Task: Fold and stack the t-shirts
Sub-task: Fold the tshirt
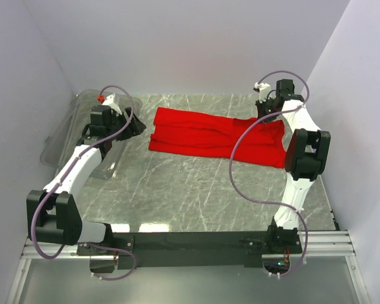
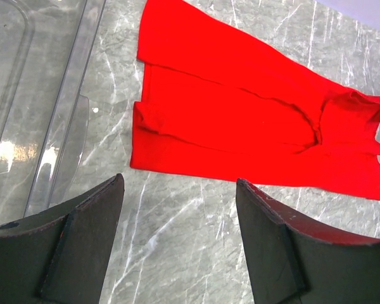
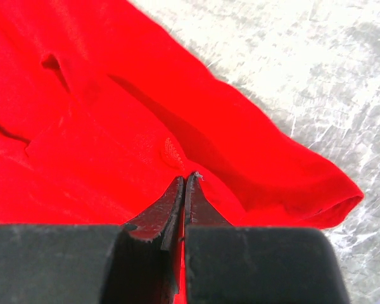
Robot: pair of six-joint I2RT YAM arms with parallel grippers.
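Note:
The red t-shirt (image 1: 209,134) lies across the far half of the marble table, folded into a long band, its layers showing as creases in the left wrist view (image 2: 240,126). My right gripper (image 1: 266,115) sits at the shirt's far right end. In the right wrist view it (image 3: 185,177) is shut on the t-shirt (image 3: 114,114), with a pinch of red fabric caught between the jaws. My left gripper (image 1: 135,125) hovers just left of the shirt's left end. Its fingers stand wide open (image 2: 180,181) over bare marble, holding nothing, a little short of the shirt's near edge.
A clear plastic bin (image 1: 69,136) lies at the table's left side, under and beside my left arm, its rim (image 2: 63,107) close to the left fingers. White walls close in the table at the back and on both sides.

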